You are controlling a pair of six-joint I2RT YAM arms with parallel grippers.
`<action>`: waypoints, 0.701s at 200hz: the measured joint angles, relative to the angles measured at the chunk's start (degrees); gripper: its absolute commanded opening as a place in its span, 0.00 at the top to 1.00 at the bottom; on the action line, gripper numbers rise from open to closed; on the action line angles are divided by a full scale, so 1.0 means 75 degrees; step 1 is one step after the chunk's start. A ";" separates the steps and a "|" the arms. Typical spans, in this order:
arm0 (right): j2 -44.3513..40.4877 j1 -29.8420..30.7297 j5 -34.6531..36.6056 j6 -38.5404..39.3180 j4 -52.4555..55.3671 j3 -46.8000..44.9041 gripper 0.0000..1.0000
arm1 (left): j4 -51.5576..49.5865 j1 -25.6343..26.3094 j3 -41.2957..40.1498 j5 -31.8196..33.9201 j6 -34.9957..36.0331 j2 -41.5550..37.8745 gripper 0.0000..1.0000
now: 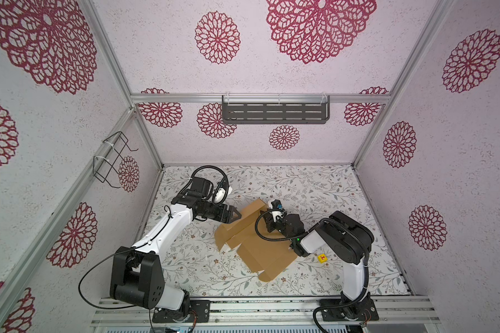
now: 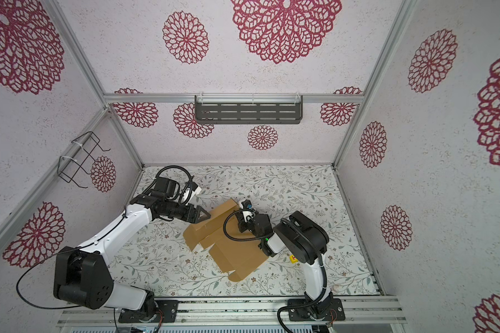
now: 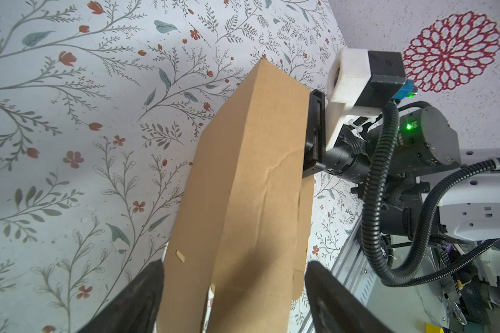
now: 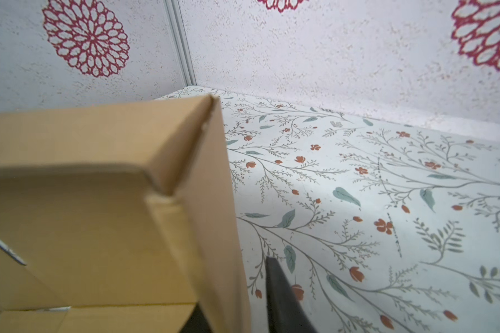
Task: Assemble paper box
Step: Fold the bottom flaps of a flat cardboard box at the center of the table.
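Tan paper box [image 1: 260,250] wall inside barely parted right tool [image 4: 243,274]; left tool [image 3: 234,268] wide.

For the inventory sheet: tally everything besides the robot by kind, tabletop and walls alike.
Tan-brown cardboard paper box: 1
Small yellow cube with a red mark: 1
Dark slotted metal shelf on the back wall: 1
Black wire rack on the side wall: 1
Total: 4

text: none legible | yellow cube [image 1: 321,257]: red mark, too small to read
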State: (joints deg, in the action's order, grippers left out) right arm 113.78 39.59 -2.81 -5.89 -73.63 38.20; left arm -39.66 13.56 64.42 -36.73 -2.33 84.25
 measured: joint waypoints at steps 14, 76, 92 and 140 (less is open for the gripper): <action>0.0000 0.0000 -0.0003 0.0050 0.0090 0.0105 0.92 | -0.0003 0.0000 0.0000 0.0006 0.0023 -0.0003 0.16; -0.0009 0.0000 -0.0026 0.0181 0.0323 0.0221 1.00 | -0.0009 -0.0175 0.0032 0.0023 0.0099 -0.0408 0.12; -0.0085 0.0000 -0.0026 0.0248 0.0469 0.0221 0.92 | -0.0006 -0.0376 0.0052 0.0020 0.0108 -0.0530 0.10; -0.0294 0.0000 0.0015 0.0501 0.0973 0.0219 0.60 | -0.0006 -0.0828 0.0064 0.0020 0.0187 -0.0632 0.08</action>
State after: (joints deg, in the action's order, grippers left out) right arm 111.57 39.59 -2.70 -2.13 -66.32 39.83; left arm -39.70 7.35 64.90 -36.58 -0.93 79.50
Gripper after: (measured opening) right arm 0.396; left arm 0.918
